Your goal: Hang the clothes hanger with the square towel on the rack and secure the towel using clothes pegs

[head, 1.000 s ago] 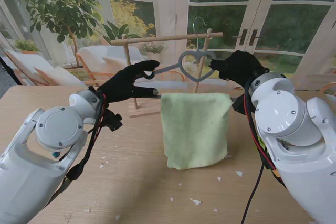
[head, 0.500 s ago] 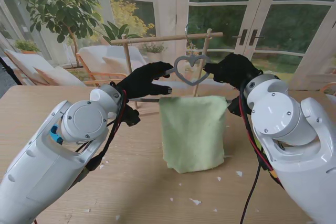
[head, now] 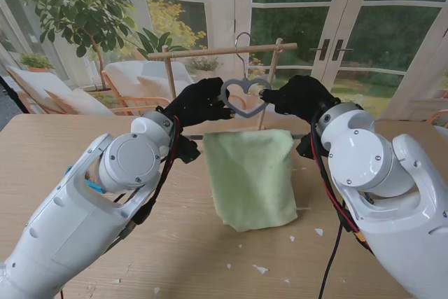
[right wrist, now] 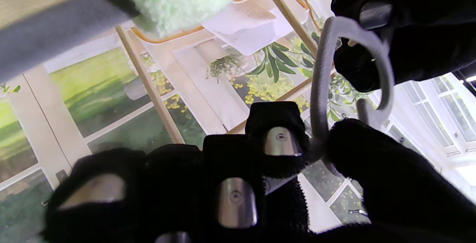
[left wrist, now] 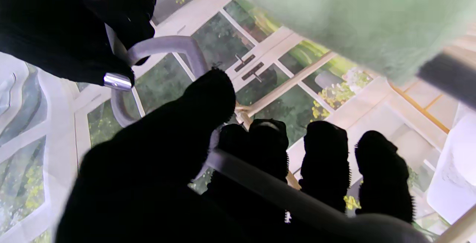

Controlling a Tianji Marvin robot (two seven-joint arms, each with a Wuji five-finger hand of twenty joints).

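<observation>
Glass doors back the wooden counter (head: 175, 243). From the stand, left hand (head: 199, 103) is closing on the hanger and right hand (head: 297, 97) grips it, towel (head: 250, 176) draped below, hook just above the rack (head: 224, 51) bar. Left wrist: fingers (left wrist: 267, 142) are closing around its shoulder. Right wrist: thumb and finger pinch the heart loop.

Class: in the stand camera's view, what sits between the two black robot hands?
The hanger's grey heart-shaped loop sits between the left robot hand and right robot hand, the right gripping one side, the left still closing at the other; the green towel hangs beneath.
</observation>
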